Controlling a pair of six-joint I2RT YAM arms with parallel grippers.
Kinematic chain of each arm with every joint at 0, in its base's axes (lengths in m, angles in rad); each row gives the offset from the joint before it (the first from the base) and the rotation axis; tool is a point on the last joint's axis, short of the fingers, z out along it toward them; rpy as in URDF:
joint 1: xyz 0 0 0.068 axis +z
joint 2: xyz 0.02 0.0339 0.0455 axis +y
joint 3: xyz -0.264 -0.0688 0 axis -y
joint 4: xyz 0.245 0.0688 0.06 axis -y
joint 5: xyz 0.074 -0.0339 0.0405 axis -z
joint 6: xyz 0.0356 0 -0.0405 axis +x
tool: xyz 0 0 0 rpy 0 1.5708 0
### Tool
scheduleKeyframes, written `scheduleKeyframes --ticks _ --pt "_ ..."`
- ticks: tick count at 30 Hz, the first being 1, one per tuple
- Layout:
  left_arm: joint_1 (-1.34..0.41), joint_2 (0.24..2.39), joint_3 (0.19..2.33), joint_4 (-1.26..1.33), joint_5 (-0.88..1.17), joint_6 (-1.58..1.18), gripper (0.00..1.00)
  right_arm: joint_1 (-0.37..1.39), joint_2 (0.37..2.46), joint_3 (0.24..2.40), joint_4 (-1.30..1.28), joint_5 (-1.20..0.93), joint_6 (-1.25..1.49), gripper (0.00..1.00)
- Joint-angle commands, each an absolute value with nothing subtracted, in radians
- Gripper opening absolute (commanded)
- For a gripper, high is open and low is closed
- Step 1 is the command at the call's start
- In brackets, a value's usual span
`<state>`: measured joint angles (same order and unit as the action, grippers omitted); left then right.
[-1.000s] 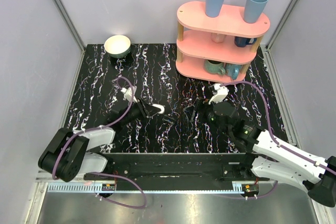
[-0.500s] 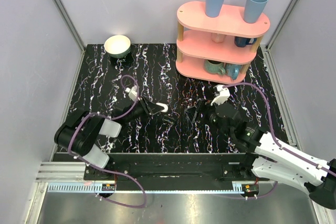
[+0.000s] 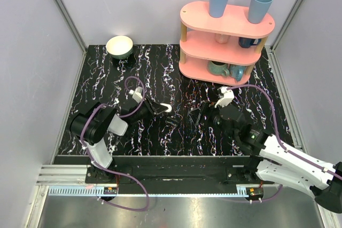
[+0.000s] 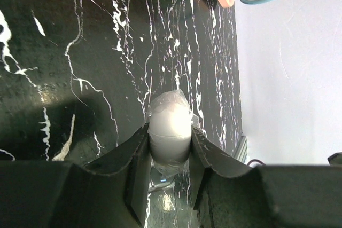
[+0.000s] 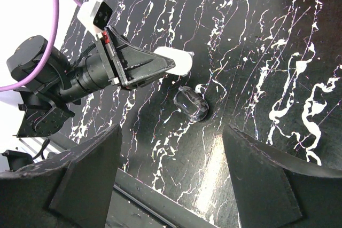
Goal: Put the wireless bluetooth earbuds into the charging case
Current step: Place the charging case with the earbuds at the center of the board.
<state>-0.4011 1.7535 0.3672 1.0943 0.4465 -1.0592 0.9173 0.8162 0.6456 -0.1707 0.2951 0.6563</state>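
Observation:
My left gripper (image 3: 163,109) is shut on the white oval charging case (image 3: 168,108), holding it low over the black marble table (image 3: 107,78). In the left wrist view the case (image 4: 170,125) sits pinched between both fingers (image 4: 138,164), with clear film round it. The right wrist view shows the case (image 5: 176,61) sticking out of the left gripper (image 5: 160,65). A small clear rounded piece (image 5: 189,104) lies on the table just in front of it, also seen from the top (image 3: 172,123). My right gripper (image 3: 199,114) is open and empty, right of that piece (image 5: 171,169). No earbuds can be made out.
A pink three-tier shelf (image 3: 227,22) with mugs and two blue cups stands at the back right. A pale bowl (image 3: 119,46) sits at the back left. The metal front rail (image 3: 171,166) runs along the near edge.
The left arm's elbow has swung right and back, and its gripper has shifted slightly right with the case still held. The right arm has barely moved.

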Motion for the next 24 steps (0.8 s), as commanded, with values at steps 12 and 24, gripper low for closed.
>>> scheduleKeyframes --ticks 12,24 --pt "-0.383 1.721 0.408 0.950 0.304 -0.947 0.34 0.920 0.796 0.640 -0.179 0.308 0.658 0.84" --pt "-0.382 1.713 0.371 0.874 0.298 -0.897 0.42 0.920 0.793 0.637 -0.179 0.304 0.658 0.84"
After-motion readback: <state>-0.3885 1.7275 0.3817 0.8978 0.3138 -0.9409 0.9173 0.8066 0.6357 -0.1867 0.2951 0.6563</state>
